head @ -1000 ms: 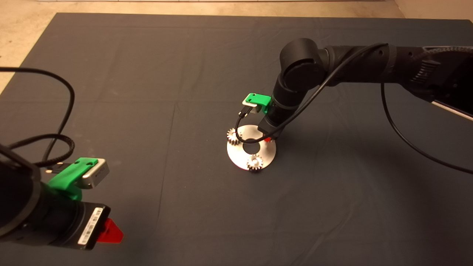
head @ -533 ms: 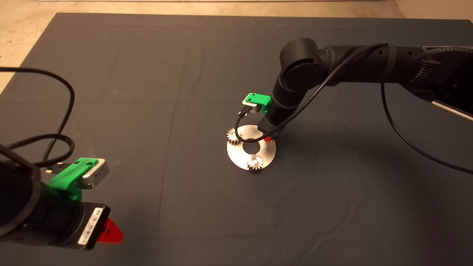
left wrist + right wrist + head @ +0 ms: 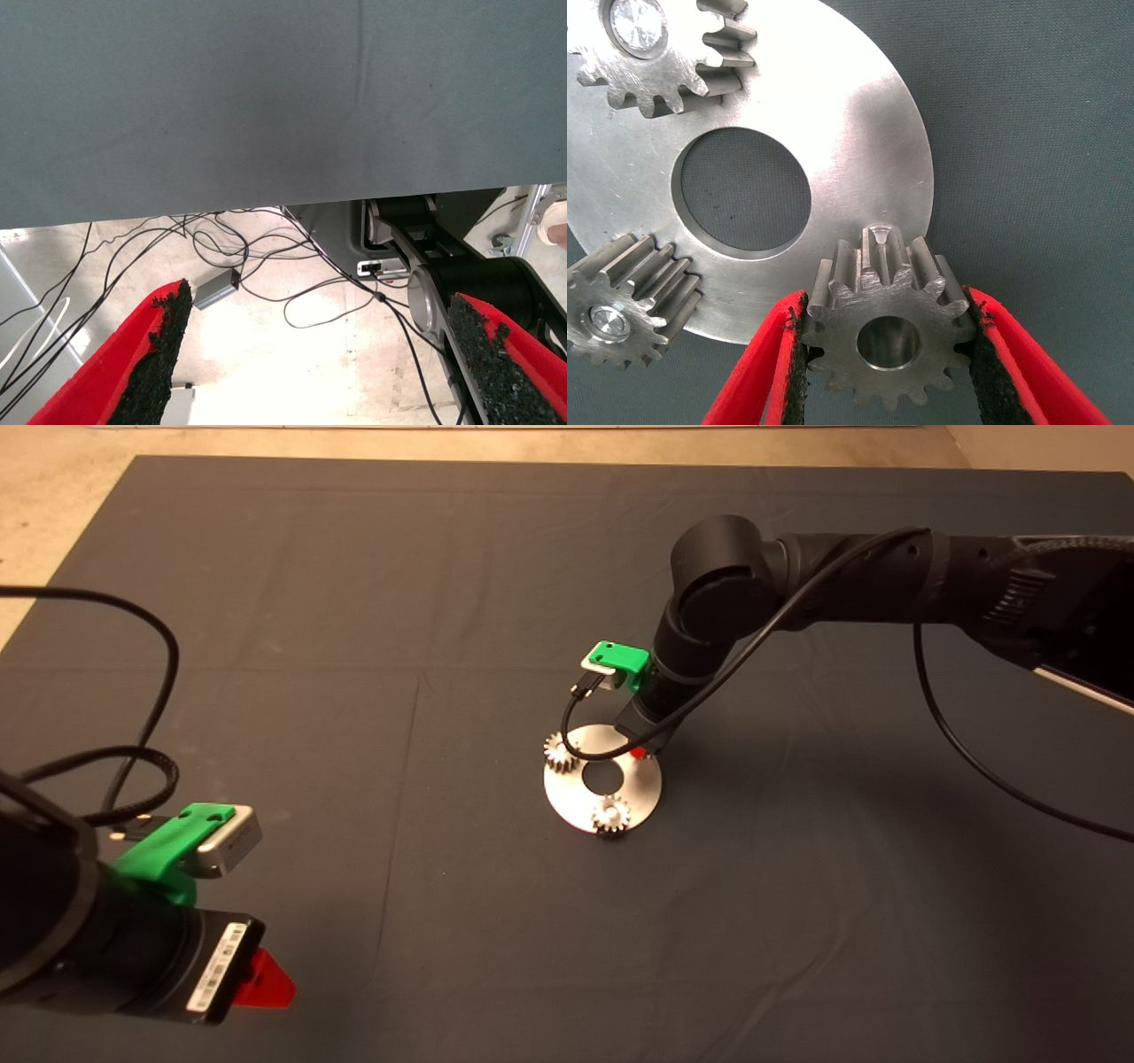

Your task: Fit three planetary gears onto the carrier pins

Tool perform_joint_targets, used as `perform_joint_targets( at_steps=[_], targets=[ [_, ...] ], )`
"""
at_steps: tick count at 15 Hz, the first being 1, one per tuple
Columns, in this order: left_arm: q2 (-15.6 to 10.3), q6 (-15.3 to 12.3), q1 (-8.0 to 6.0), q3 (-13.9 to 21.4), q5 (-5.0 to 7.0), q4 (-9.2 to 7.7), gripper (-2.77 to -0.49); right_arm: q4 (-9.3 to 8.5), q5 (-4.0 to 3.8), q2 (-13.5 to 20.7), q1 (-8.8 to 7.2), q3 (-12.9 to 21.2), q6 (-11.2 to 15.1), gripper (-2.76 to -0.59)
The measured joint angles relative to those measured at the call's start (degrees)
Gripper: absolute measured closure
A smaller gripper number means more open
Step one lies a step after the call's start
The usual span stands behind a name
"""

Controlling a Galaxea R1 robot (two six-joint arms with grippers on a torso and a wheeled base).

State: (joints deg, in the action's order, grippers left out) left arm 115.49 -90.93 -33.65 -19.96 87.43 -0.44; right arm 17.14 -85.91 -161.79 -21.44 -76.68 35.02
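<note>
— While the left gripper (image 3: 328, 354) waits wide open and empty off the mat, where's the right gripper (image 3: 886, 354)?
— At the disc's (image 3: 859, 133) edge, clamping the third gear (image 3: 886, 319); two gears (image 3: 656, 49) already sit on pins.

The head camera looks down from above over the whole mat (image 3: 354, 602). The right wrist camera sits close over the silver disc (image 3: 859, 133), shared with the head view; the left wrist camera faces the mat's edge and the floor (image 3: 266, 354).
</note>
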Motion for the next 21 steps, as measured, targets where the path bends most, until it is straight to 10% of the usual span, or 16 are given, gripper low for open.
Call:
perform_joint_targets(
  at_steps=[21],
  targets=[
    [0.00, 0.00, 0.00, 0.00, 0.00, 0.00, -2.07, 0.94, 0.33, 1.29, 1.29, 1.35, 0.01, -1.13]
  ],
)
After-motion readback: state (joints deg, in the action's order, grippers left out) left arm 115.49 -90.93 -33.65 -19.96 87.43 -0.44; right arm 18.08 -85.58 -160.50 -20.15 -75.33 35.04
